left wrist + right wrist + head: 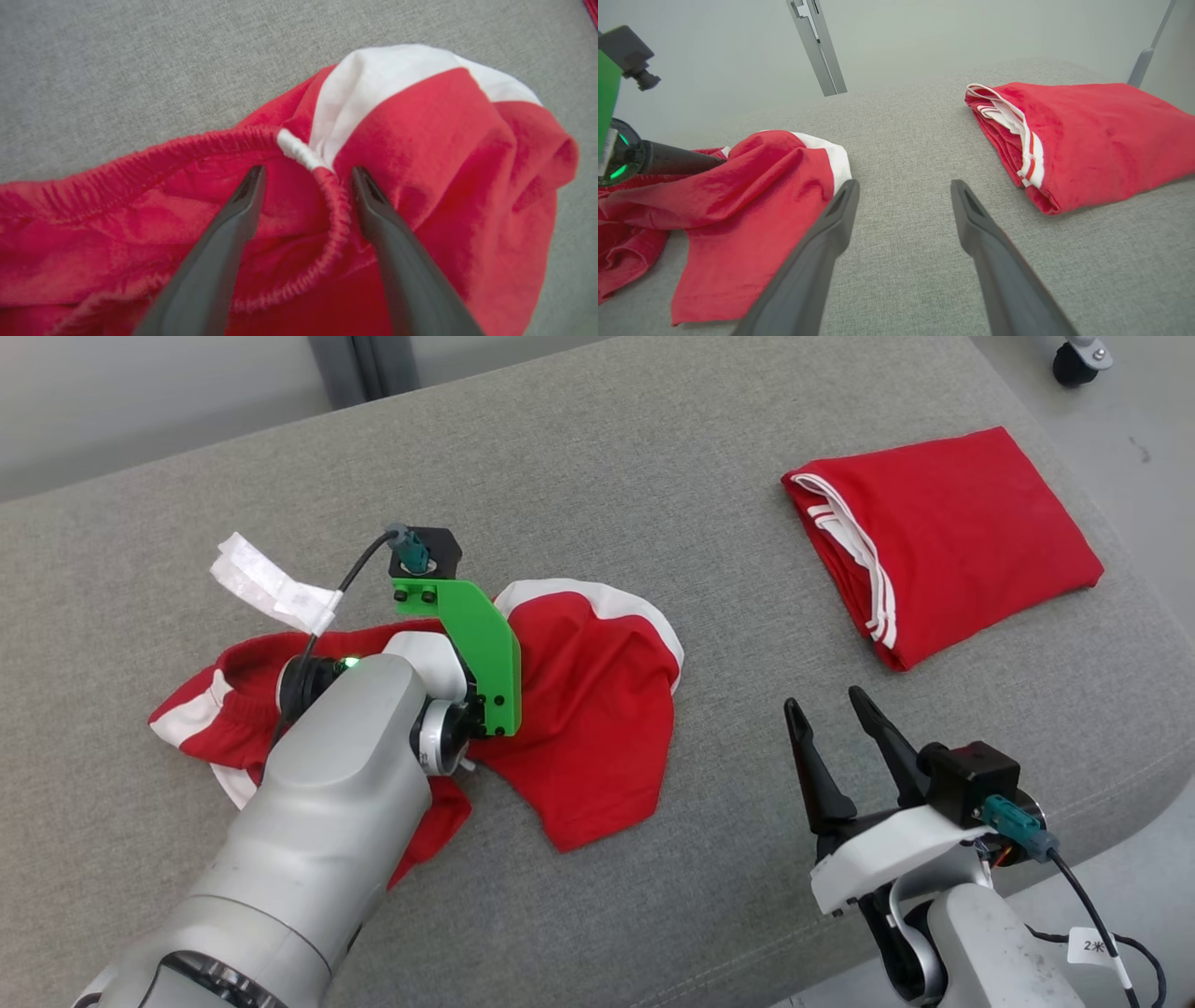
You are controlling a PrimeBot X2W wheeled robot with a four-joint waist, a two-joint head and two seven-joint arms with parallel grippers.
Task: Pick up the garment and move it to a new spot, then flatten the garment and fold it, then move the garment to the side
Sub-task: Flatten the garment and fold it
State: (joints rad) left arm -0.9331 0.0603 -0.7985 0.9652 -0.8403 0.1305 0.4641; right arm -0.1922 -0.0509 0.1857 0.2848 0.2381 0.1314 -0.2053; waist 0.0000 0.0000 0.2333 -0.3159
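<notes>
A crumpled red garment (588,709) with white trim lies on the grey cushion (653,495), left of centre. In the left wrist view my left gripper (308,172) stands open, pointing down into the garment (444,140). Its two dark fingers straddle the gathered elastic waistband (334,219), close to a white stitched patch. In the head view the green wrist bracket (476,644) hides those fingers. My right gripper (824,700) is open and holds nothing, hovering over bare cushion to the right of the garment (752,186). In its own view the right gripper (904,184) points at bare grey fabric.
A second red garment (952,532), folded with white stripes at its edge, lies at the far right of the cushion (901,121). A white paper tag (271,583) hangs on the left arm's cable. The cushion's right edge drops to the floor, where a caster wheel (1074,364) stands.
</notes>
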